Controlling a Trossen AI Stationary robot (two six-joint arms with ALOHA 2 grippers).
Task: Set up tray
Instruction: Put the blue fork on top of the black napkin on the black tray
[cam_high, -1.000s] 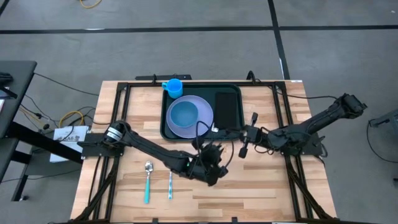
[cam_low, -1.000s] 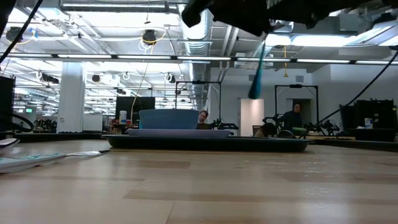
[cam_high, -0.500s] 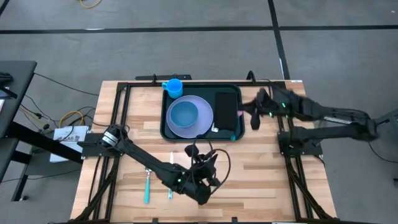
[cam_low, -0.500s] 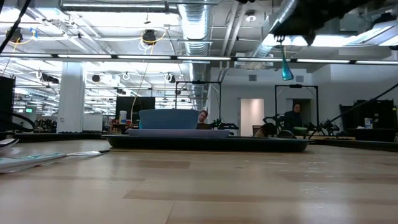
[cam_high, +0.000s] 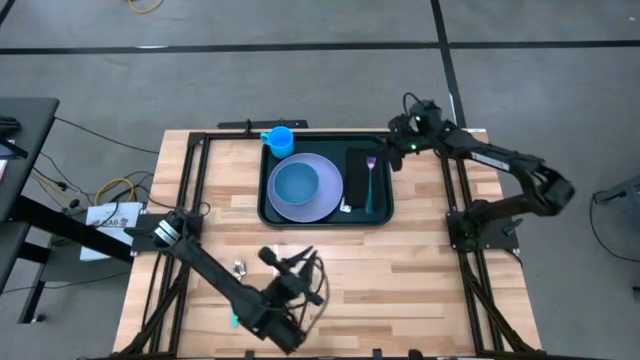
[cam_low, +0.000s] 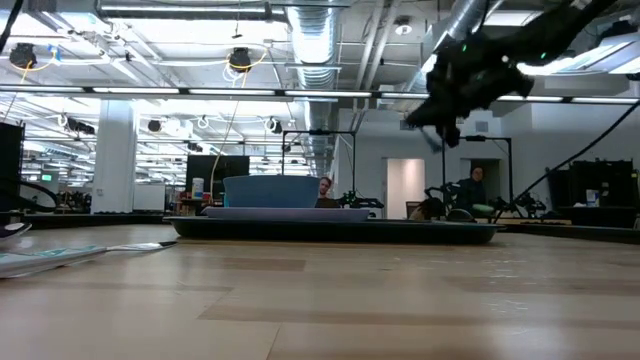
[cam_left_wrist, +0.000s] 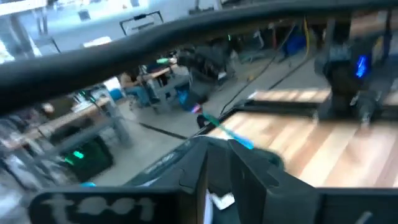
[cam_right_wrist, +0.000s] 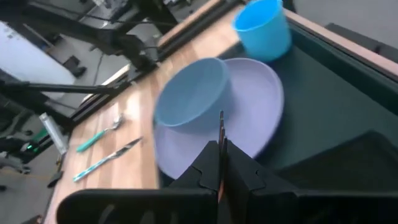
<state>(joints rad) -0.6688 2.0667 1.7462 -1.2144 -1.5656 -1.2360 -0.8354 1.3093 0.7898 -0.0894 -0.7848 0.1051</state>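
On table | tray (cam_high: 268, 205) dark green, rectangular, rounded corners, raised rim

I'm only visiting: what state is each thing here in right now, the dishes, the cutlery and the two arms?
tray: flat on the table, loaded.
plate: in the tray, under the bowl.
bowl: upright on the plate.
cup: upright, at the tray's far corner.
napkin: flat in the tray.
fork: held by the right gripper.
spoon: on the table, outside the tray.
knife: on the table, beside the spoon.
right gripper: fingers shut, holding the fork, above the tray.
left gripper: over the table's near part.
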